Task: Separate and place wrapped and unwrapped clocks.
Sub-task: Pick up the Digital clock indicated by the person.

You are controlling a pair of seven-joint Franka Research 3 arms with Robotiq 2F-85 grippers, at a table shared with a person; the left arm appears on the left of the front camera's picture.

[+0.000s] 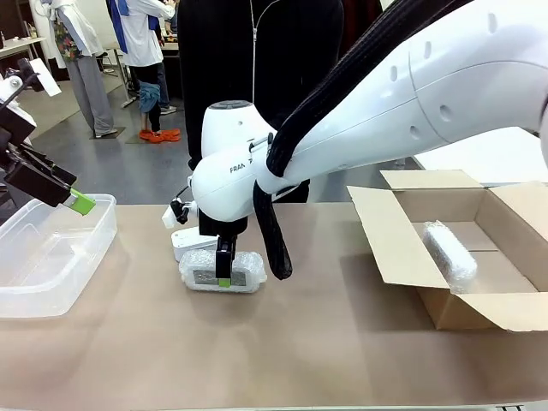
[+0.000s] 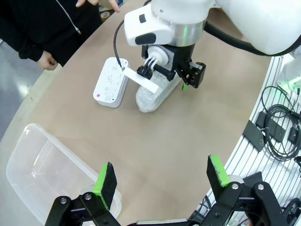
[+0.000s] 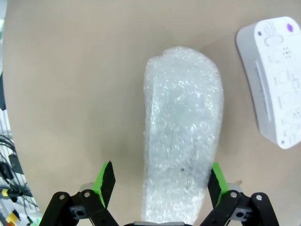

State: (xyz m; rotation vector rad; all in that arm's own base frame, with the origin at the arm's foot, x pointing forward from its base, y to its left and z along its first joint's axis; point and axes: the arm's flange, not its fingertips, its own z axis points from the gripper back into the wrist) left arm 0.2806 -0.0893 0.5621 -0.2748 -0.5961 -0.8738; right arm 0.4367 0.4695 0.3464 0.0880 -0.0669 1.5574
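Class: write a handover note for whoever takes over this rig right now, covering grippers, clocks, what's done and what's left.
Right gripper: open, astride the wrapped clock on the table, not yet shut.
Left gripper: open, holding nothing, above the clear bin.
Bare clock: on the table beside that wrapped clock.
Done: the other wrapped clock lies in the box.
Left: box this wrapped clock; place the bare clock, likely in the bin.

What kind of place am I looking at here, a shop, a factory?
Probably a robotics lab or test room: a white robot arm works over a brown table holding a cardboard box and clear plastic bin, a person stands across it, and loose cables hang beside it.
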